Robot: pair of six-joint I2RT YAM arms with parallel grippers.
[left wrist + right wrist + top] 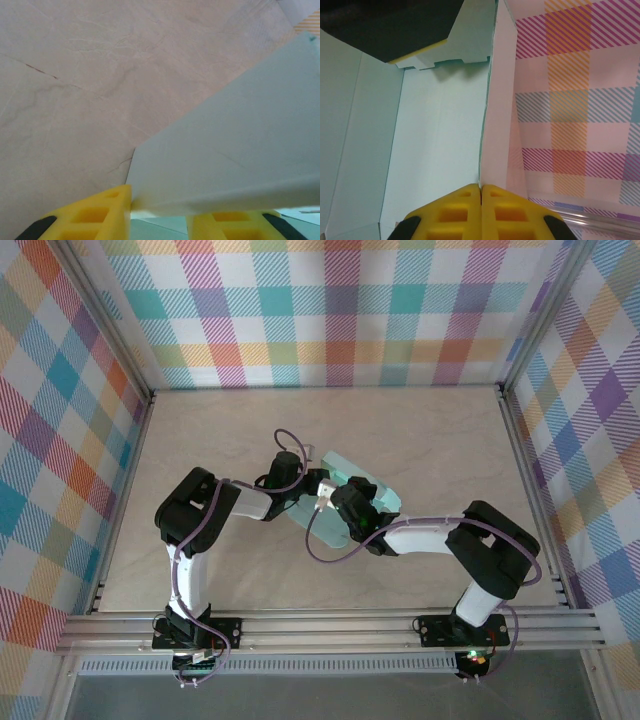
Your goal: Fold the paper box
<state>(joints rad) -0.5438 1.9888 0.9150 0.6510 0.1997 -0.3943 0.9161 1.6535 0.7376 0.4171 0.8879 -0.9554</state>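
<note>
The paper box (378, 490), pale mint-green card, sits partly folded at the table's middle, between both arms. My left gripper (318, 487) reaches it from the left. In the left wrist view its yellow fingers (107, 212) stand apart, and a pale panel of the paper box (240, 150) lies across their tips, touching the left one. My right gripper (345, 502) comes in from the right. Its fingers (481, 190) are shut on the thin edge of an upright wall of the paper box (440, 130). That wall runs straight up from the seam between them.
The beige marble-look tabletop (230, 440) is fenced by checked cloth walls (330, 310) on three sides. Aluminium rails (330, 625) cross the near edge by the arm bases. Bare table lies left of and behind the box.
</note>
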